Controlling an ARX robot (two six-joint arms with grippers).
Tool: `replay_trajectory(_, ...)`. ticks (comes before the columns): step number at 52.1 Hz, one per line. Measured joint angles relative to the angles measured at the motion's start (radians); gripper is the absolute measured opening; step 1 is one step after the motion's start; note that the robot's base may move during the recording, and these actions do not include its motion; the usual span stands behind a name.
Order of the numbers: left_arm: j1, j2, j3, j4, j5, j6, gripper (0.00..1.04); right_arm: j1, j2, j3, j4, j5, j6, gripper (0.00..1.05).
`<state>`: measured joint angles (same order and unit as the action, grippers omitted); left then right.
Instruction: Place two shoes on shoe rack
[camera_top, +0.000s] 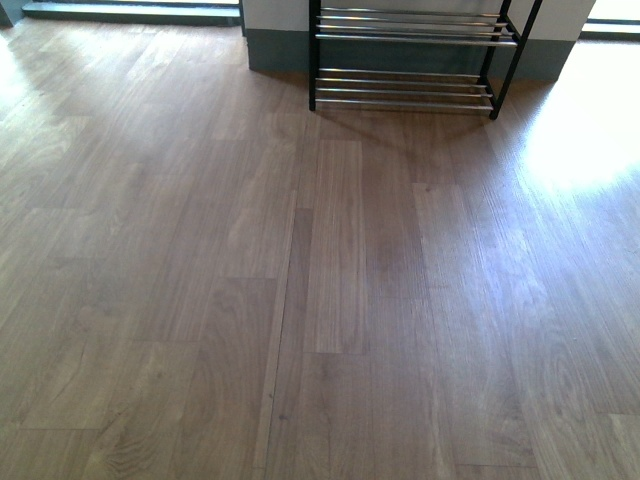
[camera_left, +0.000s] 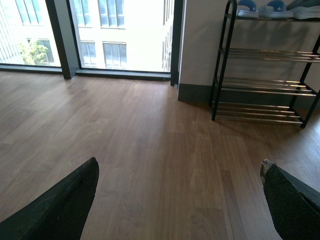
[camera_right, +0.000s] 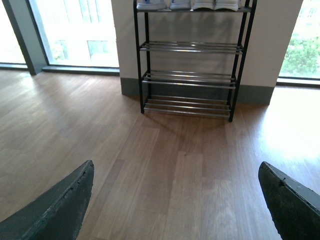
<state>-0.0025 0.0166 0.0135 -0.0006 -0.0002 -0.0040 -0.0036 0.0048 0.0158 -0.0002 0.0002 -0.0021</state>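
Brown wood-plank floor (camera_top: 300, 300) fills my front view; tall black-framed shoe rack with chrome bars (camera_top: 410, 60) sits top centre, lower tiers bare. Only my wrist views show the top tier holding blue and grey shoes with white soles (camera_right: 190, 5). My left gripper (camera_left: 180, 172) and right gripper (camera_right: 175, 175): fingers spread wide, grasping nothing.

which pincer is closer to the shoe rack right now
Right, probably. The right pincer faces the shoe rack head-on; the left pincer sits off to its side, seeing it at an angle. Both are short of it.
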Motion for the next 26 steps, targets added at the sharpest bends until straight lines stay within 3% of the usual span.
replay_trajectory(26, 0.0, 0.0, 0.0, 0.0, 0.0, 0.0, 0.95, 0.0, 0.0, 0.0, 0.0, 0.0, 0.0, 0.95)
